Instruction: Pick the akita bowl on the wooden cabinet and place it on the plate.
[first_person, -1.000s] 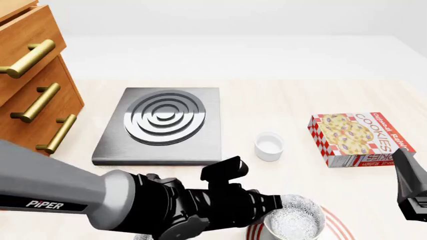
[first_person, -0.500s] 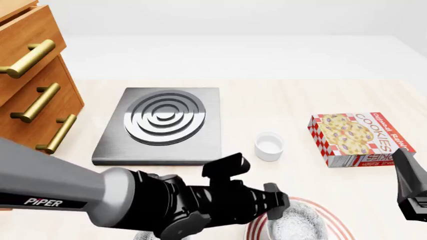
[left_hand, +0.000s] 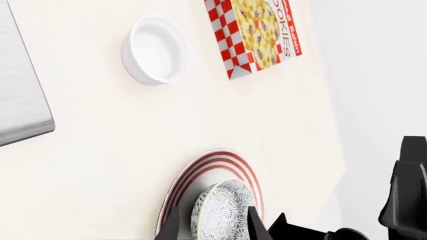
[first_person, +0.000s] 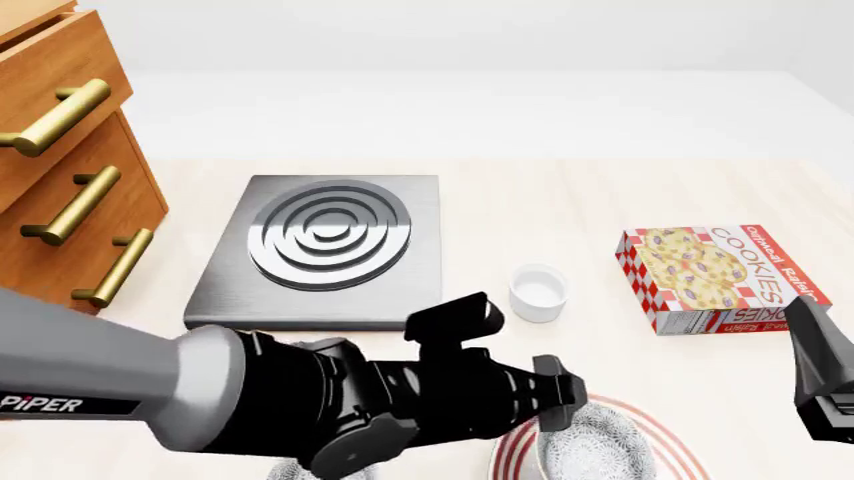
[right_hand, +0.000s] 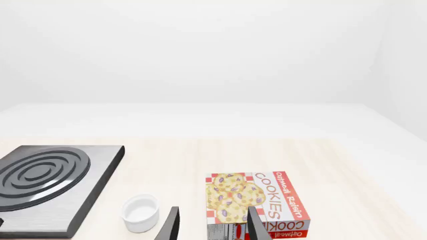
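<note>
The akita bowl (first_person: 595, 450), white with a fine grey speckle, sits on the plate (first_person: 675, 452) with red rings at the near edge of the table. My left gripper (first_person: 555, 400) hovers right at the bowl's left rim. In the left wrist view its fingers stand wide apart to the right of the bowl (left_hand: 221, 215), open, with the plate (left_hand: 200, 172) beneath. The wooden cabinet (first_person: 67, 170) stands at the far left. My right gripper (right_hand: 212, 226) is open and holds nothing, low at the right edge (first_person: 821, 375).
A square grey stove slab (first_person: 327, 250) lies in the middle of the table. A small plain white bowl (first_person: 538, 292) stands to its right, and a cookie box (first_person: 714, 275) lies further right. My left arm fills the lower left of the front view.
The bowl has sunk a little lower onto the plate. My left arm has shifted to the right, and its finger now shows above the bowl's left rim.
</note>
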